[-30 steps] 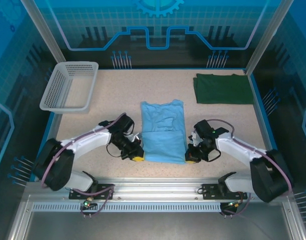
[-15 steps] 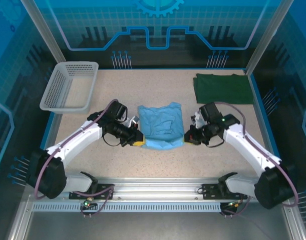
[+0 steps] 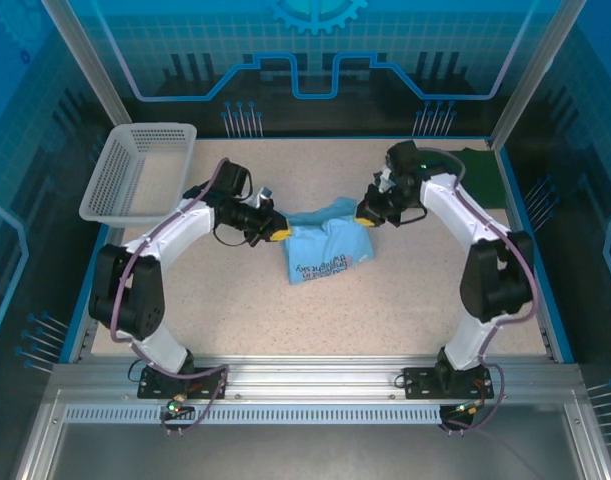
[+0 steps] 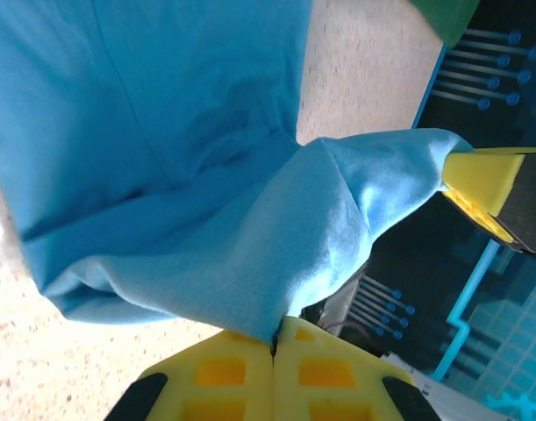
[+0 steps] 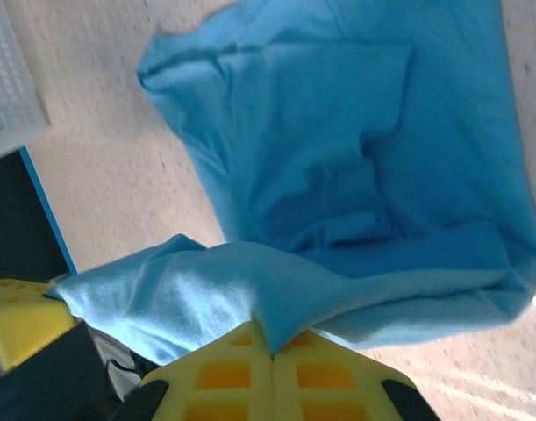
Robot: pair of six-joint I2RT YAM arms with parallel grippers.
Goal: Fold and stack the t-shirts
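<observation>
Cloth at the middle of the speckled counter point(image 3: 405, 290): light sky-blue short-sleeved t-shirt point(image 3: 325, 245), far edge held off the counter, near part draped down, dark printed lettering legible from the top camera. Clamped shut on its 9 o'clock corner, left tool point(image 3: 278, 232); clamped shut on its 3 o'clock corner, right tool point(image 3: 367, 217). From each wrist camera: closed yellow fingers point(image 4: 224, 377) biting a bunched fold, opposite tool's yellow tip at the far end of the stretched edge. At 1 o'clock, folded dark green cloth t-shirt point(image 3: 483, 175), flat, partly behind the right arm. At 10 o'clock, white plastic mesh basket point(image 3: 145, 128).
</observation>
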